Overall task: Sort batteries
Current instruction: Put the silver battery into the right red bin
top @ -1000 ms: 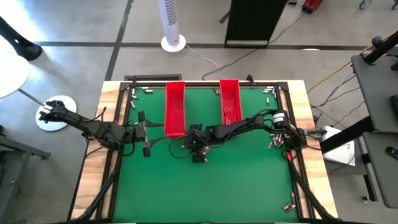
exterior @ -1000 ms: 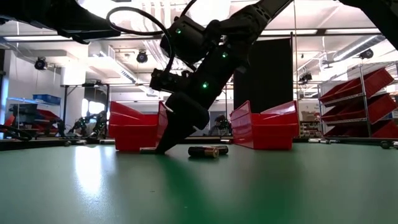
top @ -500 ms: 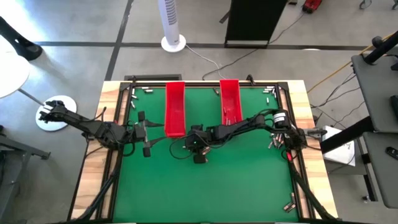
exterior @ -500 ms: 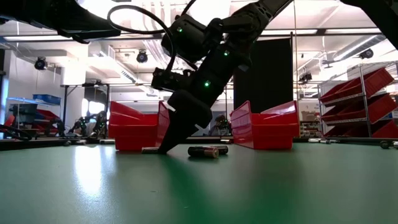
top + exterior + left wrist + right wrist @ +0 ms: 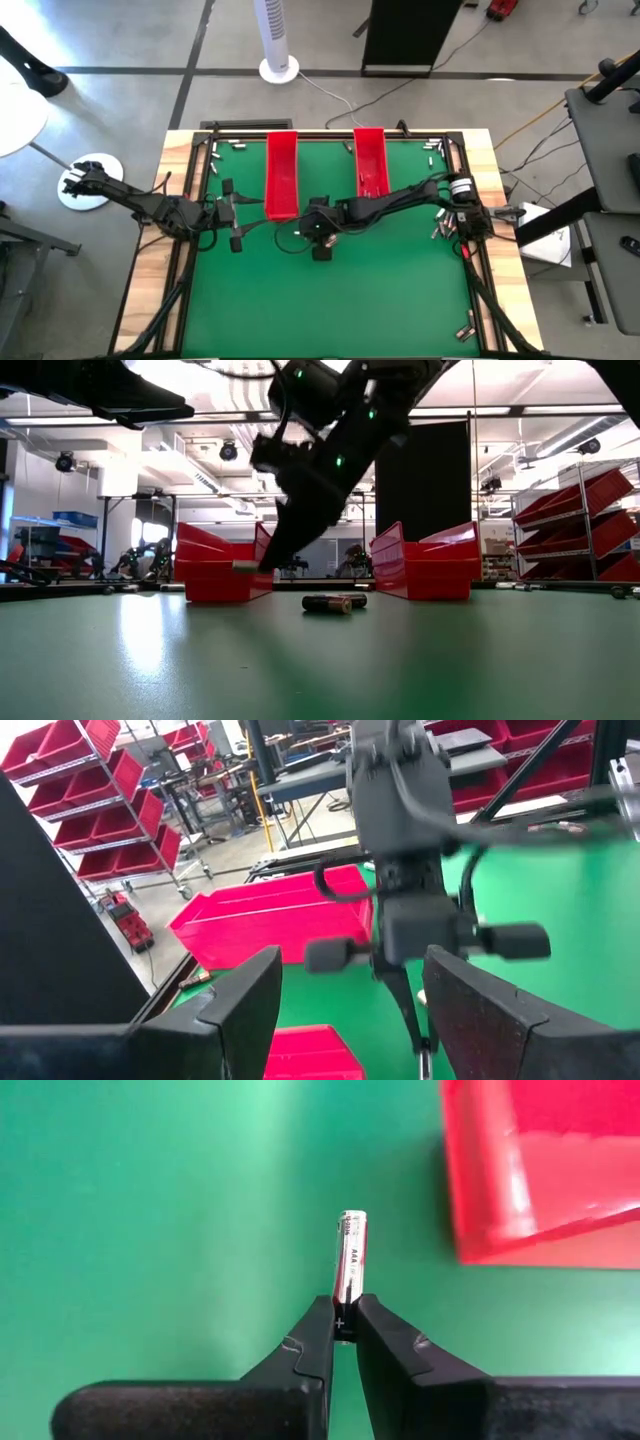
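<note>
Green felt tabletop [image 5: 330,300], wood-edged; shelved red bins behind. Right gripper [image 5: 345,1323] clenched on slim silvery AAA battery [image 5: 351,1255]; left gripper [image 5: 226,212] spread, empty.

Right arm reaching across from the right edge toward the middle of the bench, right gripper [image 5: 346,1323] angling downward, jaws pinching one end of a battery [image 5: 351,1258]. Left arm waiting at the left side, left gripper [image 5: 232,213] holding jaws spread, gripping nothing.
</note>
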{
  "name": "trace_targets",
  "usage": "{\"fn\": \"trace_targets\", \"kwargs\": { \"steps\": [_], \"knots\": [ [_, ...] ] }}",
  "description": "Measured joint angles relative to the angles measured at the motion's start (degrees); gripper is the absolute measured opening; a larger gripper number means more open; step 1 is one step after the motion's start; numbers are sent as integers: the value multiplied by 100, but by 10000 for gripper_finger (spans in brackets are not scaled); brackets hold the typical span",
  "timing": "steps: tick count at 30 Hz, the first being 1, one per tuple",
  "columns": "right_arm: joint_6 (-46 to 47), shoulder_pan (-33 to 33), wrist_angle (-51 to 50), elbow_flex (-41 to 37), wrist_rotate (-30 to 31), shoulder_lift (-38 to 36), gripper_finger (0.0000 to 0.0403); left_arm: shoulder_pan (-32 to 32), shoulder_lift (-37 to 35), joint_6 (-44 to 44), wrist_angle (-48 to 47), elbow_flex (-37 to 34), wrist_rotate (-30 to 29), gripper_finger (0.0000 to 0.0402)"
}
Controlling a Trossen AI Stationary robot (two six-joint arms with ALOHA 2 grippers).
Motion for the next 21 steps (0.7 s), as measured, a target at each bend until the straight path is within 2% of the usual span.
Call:
{"fn": "trace_targets", "kwargs": {
  "steps": [5, 10, 15, 21],
  "knots": [
    [15, -102, -376, 8, 182, -537, 28, 1, 0, 0, -1, 0, 0, 222],
    [-28, -215, -1494, 24, 591, -1175, 28, 0, 1, -9, -3, 0, 0, 222],
    [423, -321, -2644, 24, 1072, -1710, 28, -1, 0, -24, 3, 0, -2, 222],
    [880, -444, -3414, 21, 1699, -2273, 28, 0, -4, -42, 11, 0, -4, 222]
  ]
}}
